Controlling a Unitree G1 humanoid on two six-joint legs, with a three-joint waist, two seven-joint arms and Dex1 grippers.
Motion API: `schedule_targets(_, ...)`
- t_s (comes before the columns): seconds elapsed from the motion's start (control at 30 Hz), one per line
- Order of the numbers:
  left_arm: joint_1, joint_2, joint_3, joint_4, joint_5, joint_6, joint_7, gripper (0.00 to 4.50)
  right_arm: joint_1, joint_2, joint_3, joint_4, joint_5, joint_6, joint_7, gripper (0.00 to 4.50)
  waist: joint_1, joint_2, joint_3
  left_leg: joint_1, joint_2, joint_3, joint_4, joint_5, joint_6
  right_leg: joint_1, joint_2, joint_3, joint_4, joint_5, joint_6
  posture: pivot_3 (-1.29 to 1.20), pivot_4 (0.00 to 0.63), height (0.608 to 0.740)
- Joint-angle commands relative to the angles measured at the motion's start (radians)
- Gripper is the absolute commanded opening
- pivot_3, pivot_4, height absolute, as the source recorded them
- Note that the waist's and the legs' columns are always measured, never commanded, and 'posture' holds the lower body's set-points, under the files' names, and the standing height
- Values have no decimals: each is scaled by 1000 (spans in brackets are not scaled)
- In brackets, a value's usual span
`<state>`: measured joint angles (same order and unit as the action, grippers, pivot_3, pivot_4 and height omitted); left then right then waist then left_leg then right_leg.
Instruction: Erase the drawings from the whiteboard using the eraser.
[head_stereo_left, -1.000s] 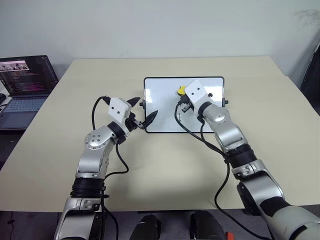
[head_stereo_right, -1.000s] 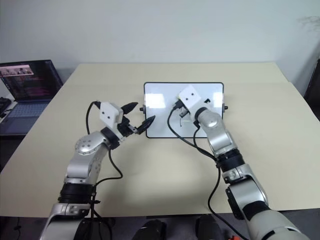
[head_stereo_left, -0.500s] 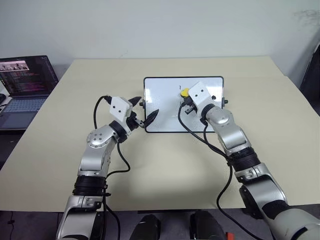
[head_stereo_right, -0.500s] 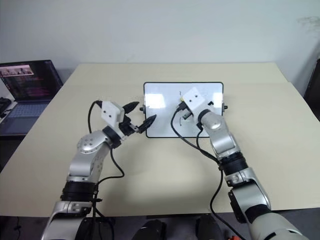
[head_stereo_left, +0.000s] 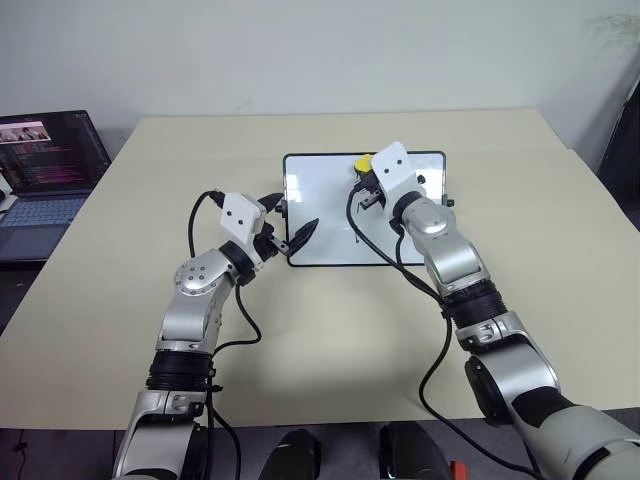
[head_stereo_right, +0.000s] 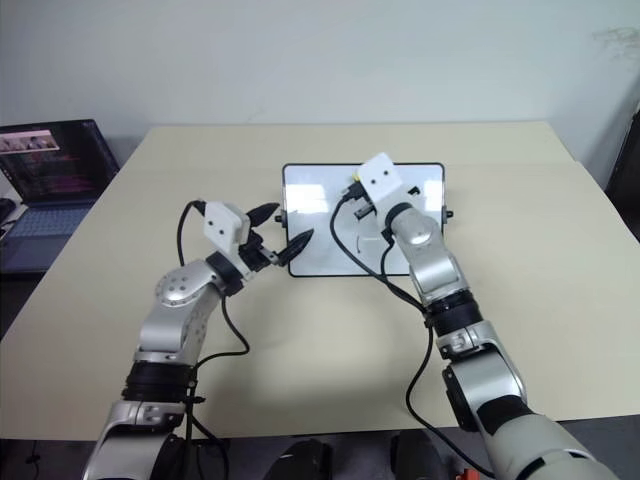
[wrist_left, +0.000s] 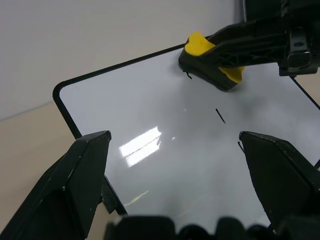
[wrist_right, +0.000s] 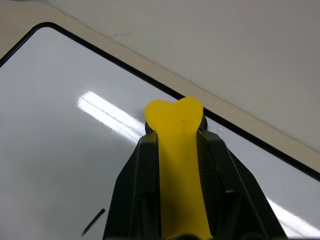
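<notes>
Since the earlier frame the right gripper (head_stereo_left: 366, 180) has carried the eraser (head_stereo_left: 364, 163) a little further up the whiteboard (head_stereo_left: 320, 215) to its far edge, and the board itself now sits slightly further toward the robot's left on the table (head_stereo_left: 300, 330). The right gripper's two black fingers (wrist_right: 142, 175) are clamped narrowly on the yellow eraser, one on each long side, the block's notched tip projecting beyond them. In the left wrist view the eraser's dark underside (wrist_left: 207, 75) rests against the white surface just inside the black frame, near the far rim. Of the drawings, one short straight stroke (wrist_left: 220, 115) lies on the board a little nearer the robot than the eraser, apart from it, and a small hooked mark (wrist_left: 188, 75) shows at the edge of the eraser's underside; the same straight stroke appears in the right wrist view (wrist_right: 93, 222). The left gripper (head_stereo_left: 287, 222) hovers at the whiteboard's left edge, its fingers spread wide and holding nothing, one fingertip (head_stereo_left: 306, 231) over the board's near left part. The whiteboard stands tilted up on the beige table, centred ahead of the robot. A laptop (head_stereo_left: 45, 165) with a lit screen stands off the table's far left corner
</notes>
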<state>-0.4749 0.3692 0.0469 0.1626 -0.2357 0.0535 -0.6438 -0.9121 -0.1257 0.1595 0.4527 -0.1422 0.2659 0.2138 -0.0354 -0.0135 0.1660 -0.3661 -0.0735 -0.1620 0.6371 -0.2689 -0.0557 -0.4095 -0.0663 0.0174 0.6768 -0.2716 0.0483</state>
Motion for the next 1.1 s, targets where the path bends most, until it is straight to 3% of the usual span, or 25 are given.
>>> schedule_targets(0.03,-12,10,13,-34,-3,-17,2,4500,-57,9,-5,23,-8,-48,-16,830,0,0,0,0,0,0,0,0,0,0,0,0,0,0,0,0,150,740)
schedule_targets(0.3,-3,9,15,-54,-5,-9,11,4500,-85,7,12,98,-36,-52,-20,830,-3,0,0,0,0,0,0,0,0,0,0,0,0,0,0,0,150,740)
schedule_targets(1.1,-10,-9,2,-46,-7,-13,12,4500,108,-76,28,-138,-59,127,46,830,3,0,0,1,0,-1,1,0,0,2,0,-1,1,0,0,0,150,740)
